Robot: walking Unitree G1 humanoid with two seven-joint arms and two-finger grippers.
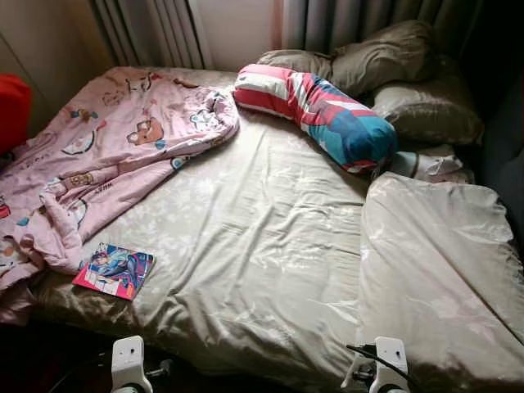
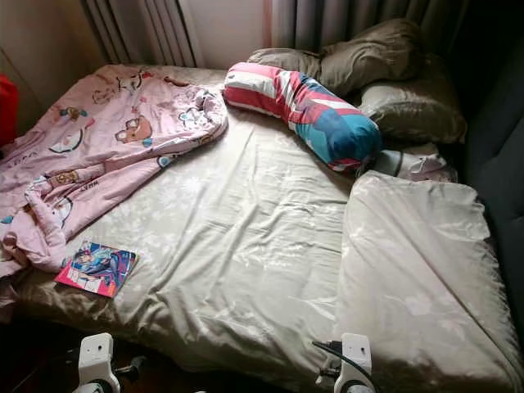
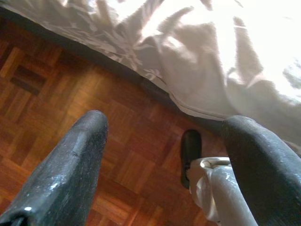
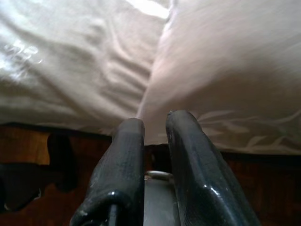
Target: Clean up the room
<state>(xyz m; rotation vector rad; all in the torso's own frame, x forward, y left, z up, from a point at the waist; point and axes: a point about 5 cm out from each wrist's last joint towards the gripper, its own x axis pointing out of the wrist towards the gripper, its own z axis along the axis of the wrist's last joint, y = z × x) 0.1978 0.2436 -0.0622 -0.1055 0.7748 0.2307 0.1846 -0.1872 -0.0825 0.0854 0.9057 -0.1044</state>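
Here, nearest to us, left gripper (image 3: 164, 160): we see its two matte black fingers spread wide apart with nothing between them, hanging over reddish parquet floor (image 3: 56, 89) just off the bed's edge.
Right gripper (image 4: 155, 141): its two glossy black fingers stand almost together, a narrow slit between them and nothing held; it points at the hanging hem of the sheet.
Wrists: two white wrist housings show at the near edge of the head views, one per arm, both low and short of the mattress.
Bed sheet (image 1: 246, 246): one beige, slightly shiny sheet with a faint leaf print, creased all over, covering the bed.
Book (image 1: 114, 270): one thin, flat, glossy paperback with a colourful cartoon cover, lying on the sheet near the bed's near left corner, just beside the blanket's edge.
Folded duvet (image 1: 442, 262): one pale, smooth, puffy rectangle on the right side.
Blanket (image 1: 106, 155): one soft pink blanket with cartoon bears, crumpled across the left side.
Bolster (image 1: 315, 110): one long cylinder, striped pink and white, then blue, lying aslant toward the head.
Pillows (image 1: 385, 53): we count three olive, rumpled, by the far right corner.
Curtains (image 1: 155, 29): grey, pleated, behind the bed.
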